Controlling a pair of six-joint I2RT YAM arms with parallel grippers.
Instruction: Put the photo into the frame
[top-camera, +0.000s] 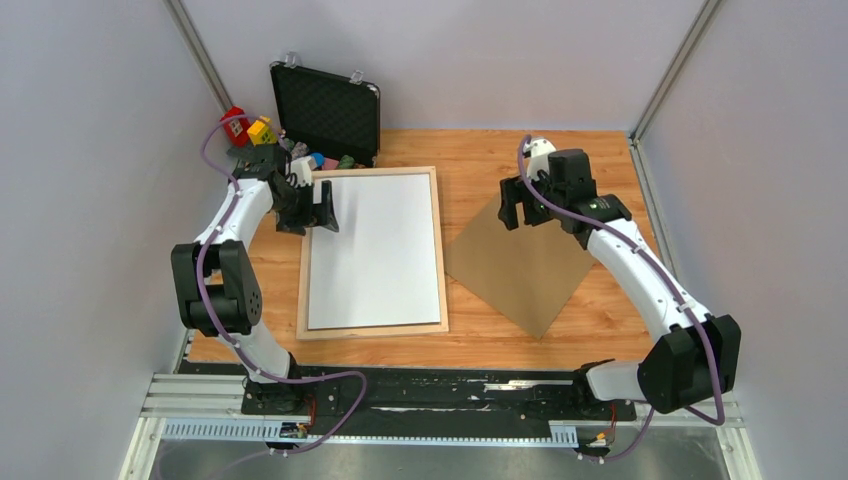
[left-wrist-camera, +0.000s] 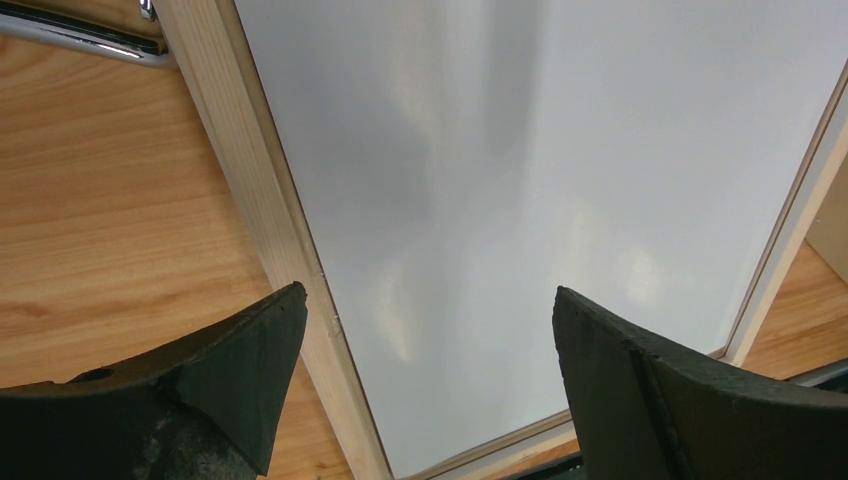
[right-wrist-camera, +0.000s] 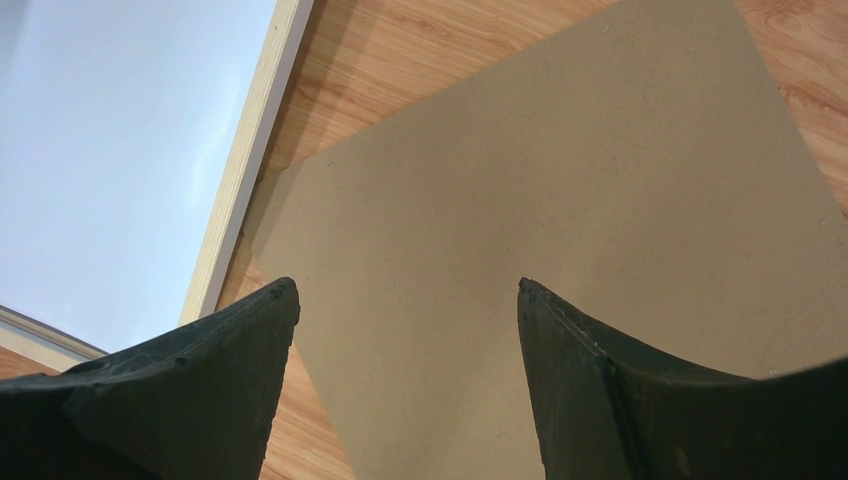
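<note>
The left gripper (top-camera: 315, 212) hangs wide open and empty over the upper left edge of the frame (top-camera: 372, 329) (thin pale wood, flat on the table (top-camera: 600, 160), a smooth white sheet (top-camera: 375, 250) filling it), while the right gripper (top-camera: 520, 212), also open and empty, hovers over the matte brown board (top-camera: 525, 270) just right of it.

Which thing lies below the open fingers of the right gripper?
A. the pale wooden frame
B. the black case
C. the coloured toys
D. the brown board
D: in the right wrist view the right gripper hangs with its jaws apart over the brown board, while the frame lies off to one side.
</note>
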